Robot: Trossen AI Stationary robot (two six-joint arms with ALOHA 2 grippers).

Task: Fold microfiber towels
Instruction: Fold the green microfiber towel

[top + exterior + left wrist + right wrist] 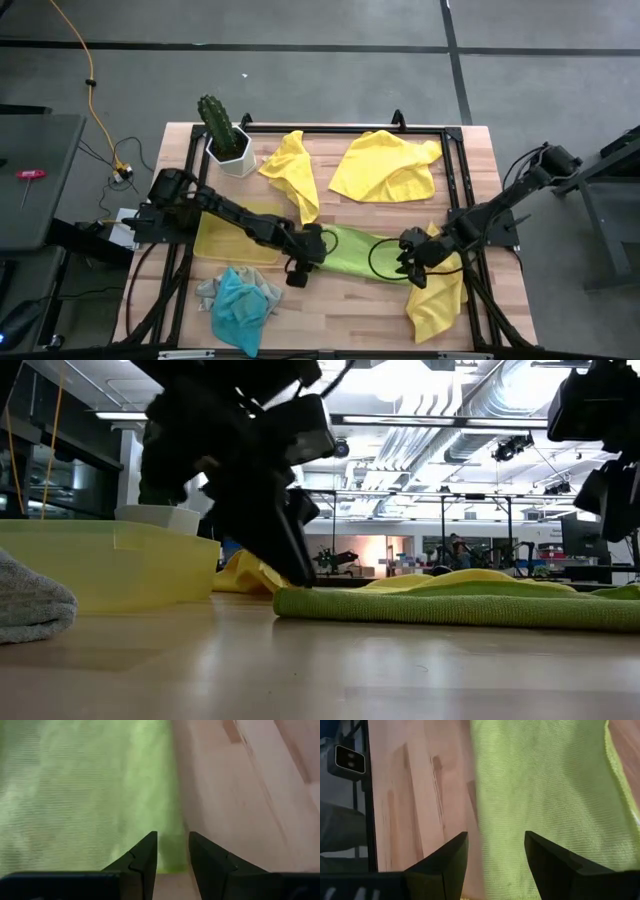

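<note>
A lime green microfiber towel (360,250) lies flat in a long strip on the wooden table, between my two grippers. My left gripper (172,837) is open and slants down at the towel's left end; the towel's near corner (172,862) lies below the gap between its fingers. In the low view its fingers (295,570) reach down to that end (290,600). My right gripper (495,837) is open and hangs above the towel's right end (545,795), clear of it (615,490). Other yellow towels lie around. My left gripper comes slanting down from the table's left at the green towel's left end (290,600), with its fingers apart over the corner. Whether the fingertips touch the cloth or the table, I cannot tell.
Two yellow towels (293,170) (388,165) lie crumpled at the far side, and another (440,295) lies under the right arm. A turquoise towel on a grey one (240,300) sits near left. A translucent yellow tray (235,235) and a potted cactus (225,135) stand at the left.
</note>
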